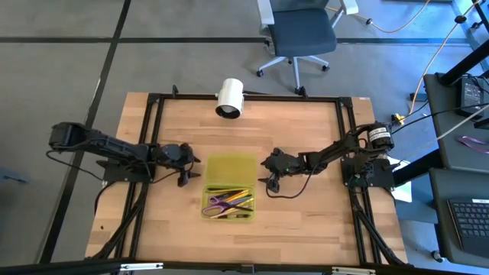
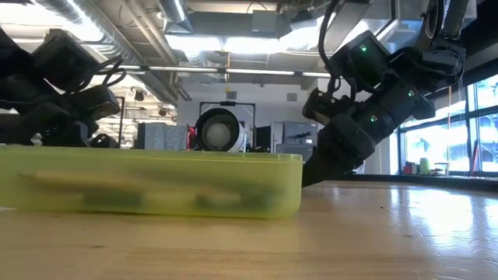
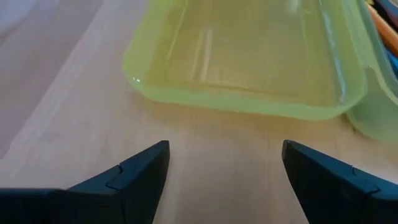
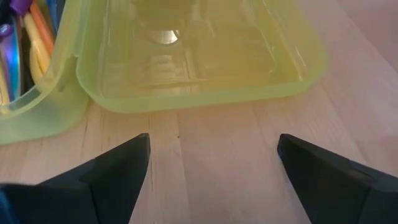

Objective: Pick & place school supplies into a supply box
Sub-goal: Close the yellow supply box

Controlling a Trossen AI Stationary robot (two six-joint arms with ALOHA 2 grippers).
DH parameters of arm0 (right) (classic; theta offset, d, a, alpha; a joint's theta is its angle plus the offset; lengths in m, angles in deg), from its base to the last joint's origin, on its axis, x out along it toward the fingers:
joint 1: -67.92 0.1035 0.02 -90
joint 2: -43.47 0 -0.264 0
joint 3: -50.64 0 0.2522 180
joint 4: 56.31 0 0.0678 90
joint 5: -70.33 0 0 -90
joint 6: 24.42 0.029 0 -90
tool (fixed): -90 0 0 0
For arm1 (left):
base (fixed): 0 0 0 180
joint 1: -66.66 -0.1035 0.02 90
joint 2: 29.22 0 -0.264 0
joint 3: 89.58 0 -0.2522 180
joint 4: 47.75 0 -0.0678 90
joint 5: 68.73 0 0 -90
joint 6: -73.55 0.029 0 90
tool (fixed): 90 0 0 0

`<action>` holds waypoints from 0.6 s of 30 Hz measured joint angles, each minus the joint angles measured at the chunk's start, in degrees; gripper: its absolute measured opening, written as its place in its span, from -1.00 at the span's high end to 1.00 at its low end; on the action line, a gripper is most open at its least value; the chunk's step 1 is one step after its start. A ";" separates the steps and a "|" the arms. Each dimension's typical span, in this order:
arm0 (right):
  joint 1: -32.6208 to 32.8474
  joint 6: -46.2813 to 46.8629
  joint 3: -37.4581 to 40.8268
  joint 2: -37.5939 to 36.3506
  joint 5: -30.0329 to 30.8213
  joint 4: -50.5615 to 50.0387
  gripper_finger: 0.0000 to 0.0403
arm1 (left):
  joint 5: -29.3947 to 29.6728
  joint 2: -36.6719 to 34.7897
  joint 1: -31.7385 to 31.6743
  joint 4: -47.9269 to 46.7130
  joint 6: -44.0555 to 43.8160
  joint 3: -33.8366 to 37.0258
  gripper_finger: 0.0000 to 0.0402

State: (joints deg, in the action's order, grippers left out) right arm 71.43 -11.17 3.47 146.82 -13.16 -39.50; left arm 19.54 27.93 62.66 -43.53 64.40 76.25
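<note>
Both grippers, left [image 1: 186, 177] and right [image 1: 269, 184], stand open and empty, flanking the supply box [image 1: 229, 169]; its supplies [image 1: 229, 203] blur behind the translucent wall in the low view.

Pens [image 1: 231, 203] too small to count

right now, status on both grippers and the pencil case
Left gripper and right gripper open, empty, flanking the empty half. Translucent yellow-green plastic pencil case lies open, pens and purple-handled scissors inside. Nothing in the way.

Supply box [image 1: 229, 186] lying open on the table.
We are seeing the school supplies [image 1: 228, 203] resting inside its near half.
</note>
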 joint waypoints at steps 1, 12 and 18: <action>0.00 -0.09 0.00 0.02 0.00 0.00 -0.79 | 0.03 0.71 -0.19 0.80 -0.01 0.00 -0.50; -0.11 -1.55 0.04 0.06 -0.13 0.00 -0.79 | 0.30 10.94 -0.38 7.87 -0.42 -2.00 -0.50; -0.12 -1.47 0.04 0.06 -0.13 0.00 -0.79 | 0.03 16.10 -0.38 10.66 -2.18 -3.52 -0.50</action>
State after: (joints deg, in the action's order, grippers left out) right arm 71.30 -12.64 3.51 146.89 -13.29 -39.50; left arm 19.56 44.02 62.28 -32.87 62.22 72.73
